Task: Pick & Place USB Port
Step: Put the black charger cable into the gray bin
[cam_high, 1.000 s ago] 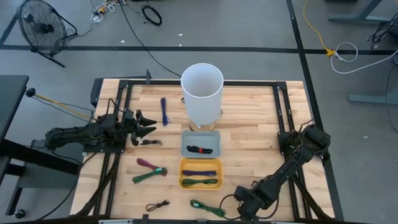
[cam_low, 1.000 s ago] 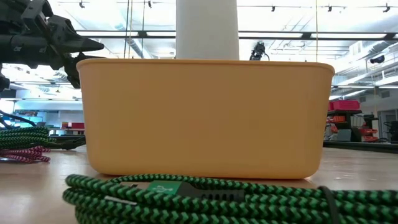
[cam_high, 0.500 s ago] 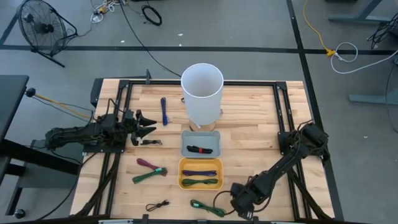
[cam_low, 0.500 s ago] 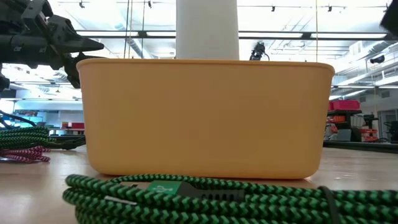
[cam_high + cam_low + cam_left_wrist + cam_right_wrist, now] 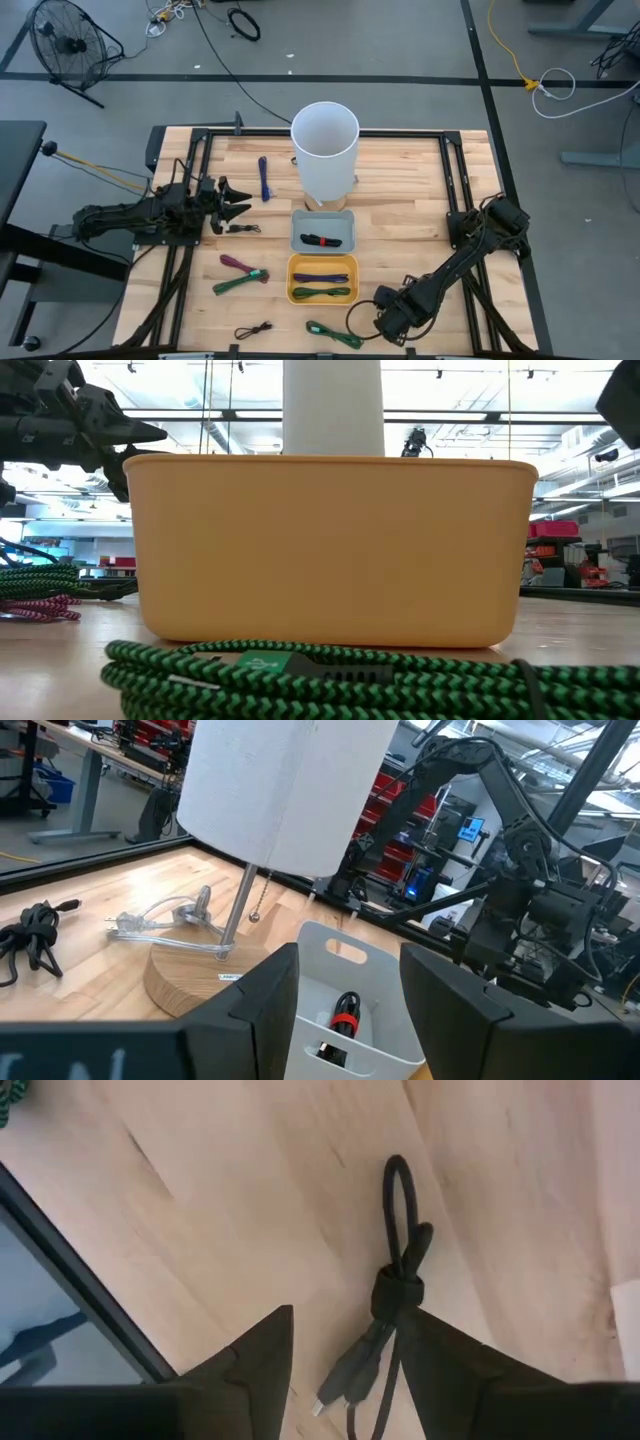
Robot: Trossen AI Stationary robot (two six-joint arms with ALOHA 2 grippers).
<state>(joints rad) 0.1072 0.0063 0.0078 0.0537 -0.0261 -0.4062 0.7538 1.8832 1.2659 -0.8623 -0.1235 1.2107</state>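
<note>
A tied black USB cable (image 5: pixel 398 1292) lies on the wooden table near its front edge, and its loop (image 5: pixel 353 318) shows in the view from my right gripper (image 5: pixel 386 320). That gripper points down over the cable's plug end (image 5: pixel 335 1385), open, one finger on either side (image 5: pixel 345 1342). A grey tray (image 5: pixel 344 222) holds a black and red cable. A yellow tray (image 5: pixel 322 262) holds a purple and a green one. My left gripper (image 5: pixel 240 207) waits open and level at the table's left (image 5: pixel 348 982). My right gripper's fingers stand on either side of the black cable near its plugs, coming from above. The cable runs close along one finger (image 5: pixel 430 1355), and I cannot tell whether they touch. The cable's loop (image 5: pixel 392 1190) lies flat on the wood.
A tall white cylinder on a wooden base (image 5: pixel 325 145) stands behind the trays. Loose cables lie about: green (image 5: pixel 335 335) and black (image 5: pixel 252 330) at the front, pink and green (image 5: pixel 240 272) at the left, blue (image 5: pixel 263 178) farther back. The yellow tray fills the low view (image 5: pixel 330 550).
My right gripper has shifted a little back from the table's front edge, and has tipped. Part of that arm has come into the low view's top right corner. The left arm has kept still.
</note>
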